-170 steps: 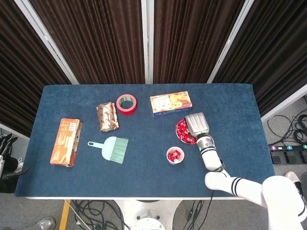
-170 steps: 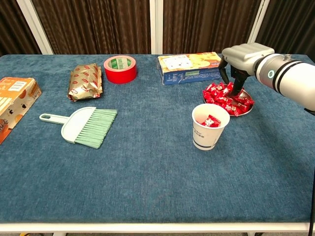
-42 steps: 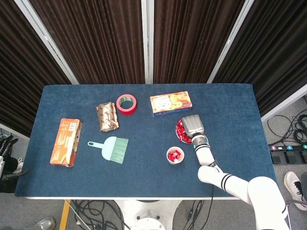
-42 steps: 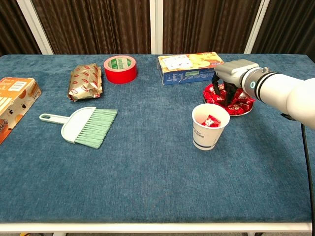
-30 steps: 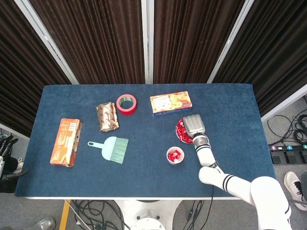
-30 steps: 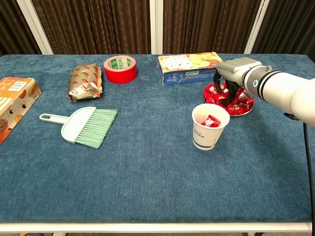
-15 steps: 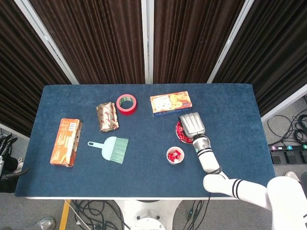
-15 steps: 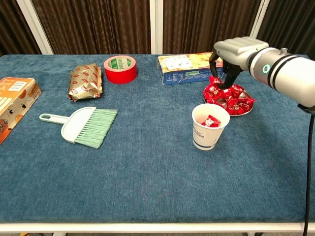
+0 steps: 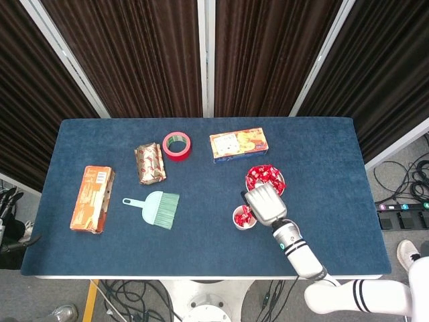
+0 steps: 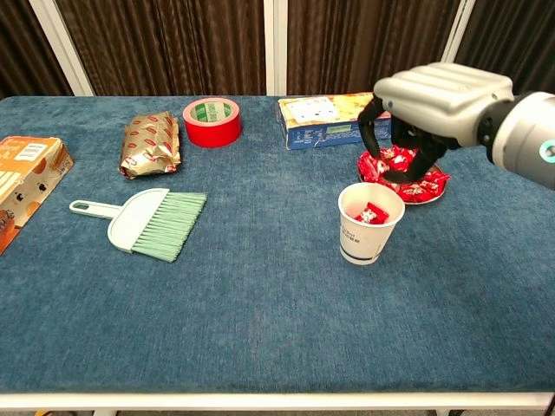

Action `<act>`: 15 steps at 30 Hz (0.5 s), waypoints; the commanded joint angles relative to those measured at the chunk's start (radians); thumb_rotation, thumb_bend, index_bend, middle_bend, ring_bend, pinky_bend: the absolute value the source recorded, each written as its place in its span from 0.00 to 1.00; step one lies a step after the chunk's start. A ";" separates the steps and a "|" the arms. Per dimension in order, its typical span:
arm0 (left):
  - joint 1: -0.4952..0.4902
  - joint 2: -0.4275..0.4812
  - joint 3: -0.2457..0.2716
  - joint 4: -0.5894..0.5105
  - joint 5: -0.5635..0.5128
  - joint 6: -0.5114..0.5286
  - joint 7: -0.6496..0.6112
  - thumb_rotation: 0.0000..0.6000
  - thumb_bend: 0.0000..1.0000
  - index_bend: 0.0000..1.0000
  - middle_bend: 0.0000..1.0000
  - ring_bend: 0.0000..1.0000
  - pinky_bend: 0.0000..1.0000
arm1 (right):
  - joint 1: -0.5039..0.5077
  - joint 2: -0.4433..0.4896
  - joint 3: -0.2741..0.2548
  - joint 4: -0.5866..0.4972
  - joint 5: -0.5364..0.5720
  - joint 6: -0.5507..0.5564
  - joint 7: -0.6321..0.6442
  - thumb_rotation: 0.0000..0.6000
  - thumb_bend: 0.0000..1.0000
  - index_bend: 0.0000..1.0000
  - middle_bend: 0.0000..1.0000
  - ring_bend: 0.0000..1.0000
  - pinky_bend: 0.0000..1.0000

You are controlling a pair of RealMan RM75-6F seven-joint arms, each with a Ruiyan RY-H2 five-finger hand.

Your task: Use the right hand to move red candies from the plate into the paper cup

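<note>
Red candies (image 9: 265, 176) are lying heaped in the small plate (image 10: 436, 196), which is sitting on the blue cloth-covered table (image 9: 322, 194) just in front of the yellow-and-blue box (image 9: 238, 144). A few more red pieces are resting inside the white paper cup (image 10: 370, 223), which is standing upright near the plate, on the side closer to the robot. The right hand (image 10: 434, 100) is hovering above the cup's far rim, palm down, its dark fingers (image 10: 370, 139) curling downward between cup and plate; whether they are pinching a candy I cannot tell from either view. The left hand is partly showing at the left edge of the head view. Further left, a red tape roll (image 9: 176, 145), a crinkled foil packet (image 9: 149, 163), a mint-green hand brush (image 9: 154, 206) and an orange carton (image 9: 92, 198) are lying on the table.
</note>
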 commanded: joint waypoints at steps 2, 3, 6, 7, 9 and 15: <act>0.003 0.005 -0.001 -0.010 -0.001 0.004 0.007 0.78 0.09 0.14 0.14 0.05 0.19 | -0.005 -0.008 -0.014 0.000 0.001 -0.008 -0.012 1.00 0.29 0.62 1.00 1.00 0.93; 0.004 0.006 -0.001 -0.012 -0.002 0.005 0.007 0.78 0.09 0.14 0.14 0.05 0.19 | -0.005 -0.012 -0.015 0.002 0.000 -0.011 -0.013 1.00 0.29 0.61 1.00 1.00 0.93; 0.006 0.008 -0.004 -0.012 -0.006 0.004 0.006 0.78 0.09 0.14 0.14 0.05 0.19 | -0.003 -0.019 -0.012 0.010 -0.002 -0.018 -0.009 1.00 0.29 0.61 1.00 1.00 0.93; 0.006 0.008 -0.004 -0.012 -0.007 0.004 0.004 0.78 0.09 0.14 0.14 0.05 0.19 | -0.002 -0.020 -0.010 0.012 -0.004 -0.020 -0.005 1.00 0.27 0.61 1.00 1.00 0.93; 0.007 0.008 -0.005 -0.008 -0.008 0.003 0.002 0.78 0.09 0.14 0.14 0.05 0.19 | 0.000 -0.022 -0.007 0.017 -0.010 -0.029 0.004 1.00 0.21 0.59 1.00 1.00 0.93; 0.006 0.003 -0.005 0.003 -0.008 -0.001 -0.010 0.78 0.09 0.14 0.14 0.05 0.19 | 0.004 -0.020 -0.003 0.026 -0.024 -0.052 0.030 1.00 0.07 0.53 1.00 1.00 0.93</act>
